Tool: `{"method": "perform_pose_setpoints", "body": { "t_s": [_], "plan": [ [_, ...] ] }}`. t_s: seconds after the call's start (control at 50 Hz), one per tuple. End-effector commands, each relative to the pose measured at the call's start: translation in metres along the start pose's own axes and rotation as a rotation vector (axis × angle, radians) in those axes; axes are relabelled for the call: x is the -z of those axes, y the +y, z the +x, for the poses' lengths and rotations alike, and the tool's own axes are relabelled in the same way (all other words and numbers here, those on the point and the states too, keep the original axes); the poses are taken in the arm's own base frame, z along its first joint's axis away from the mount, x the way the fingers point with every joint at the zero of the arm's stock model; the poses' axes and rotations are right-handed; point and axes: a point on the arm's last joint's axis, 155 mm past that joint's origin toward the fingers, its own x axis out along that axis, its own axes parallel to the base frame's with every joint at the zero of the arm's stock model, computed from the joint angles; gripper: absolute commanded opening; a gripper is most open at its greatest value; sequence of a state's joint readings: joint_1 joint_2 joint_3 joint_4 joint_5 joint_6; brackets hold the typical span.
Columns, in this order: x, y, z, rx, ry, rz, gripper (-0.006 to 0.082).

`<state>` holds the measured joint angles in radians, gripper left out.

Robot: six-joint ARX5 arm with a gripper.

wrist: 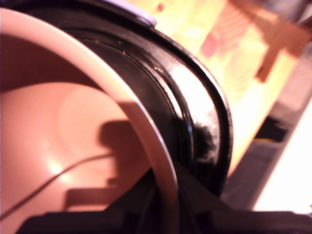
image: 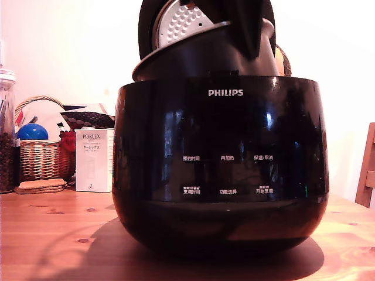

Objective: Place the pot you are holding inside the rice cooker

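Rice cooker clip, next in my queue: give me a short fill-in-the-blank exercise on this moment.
1. The white logo on the rice cooker reads ____.
2. The pot sits tilted, partly ____ the cooker's opening.
3. The cooker's lid is ____.
4. The white box is labelled ____.

Missing words: PHILIPS; above; open; PORLEX

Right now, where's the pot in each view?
Exterior view: pot tilted, partly sunk into the cooker top, above the PHILIPS logo.
Wrist view: pot fills the frame, pinkish inside, pale rim arcing across.
Shared landmark: the cooker's black rim around the pot.
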<state>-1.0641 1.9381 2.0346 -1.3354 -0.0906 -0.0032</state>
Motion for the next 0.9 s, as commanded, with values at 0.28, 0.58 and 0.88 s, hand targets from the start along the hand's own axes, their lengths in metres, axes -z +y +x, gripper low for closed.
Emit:
{"method": "perform_pose_setpoints", "body": {
  "t_s": [0.28,0.58,0.88],
  "plan": [
    [0.016,0.003,0.026,-0.056,0.102,0.021,-0.0023],
    [0.017,-0.010,0.033,0.018,0.118,0.063,-0.0023],
    [0.018,-0.015,0.033,0.043,0.119,0.085,-0.0023]
  ]
}}
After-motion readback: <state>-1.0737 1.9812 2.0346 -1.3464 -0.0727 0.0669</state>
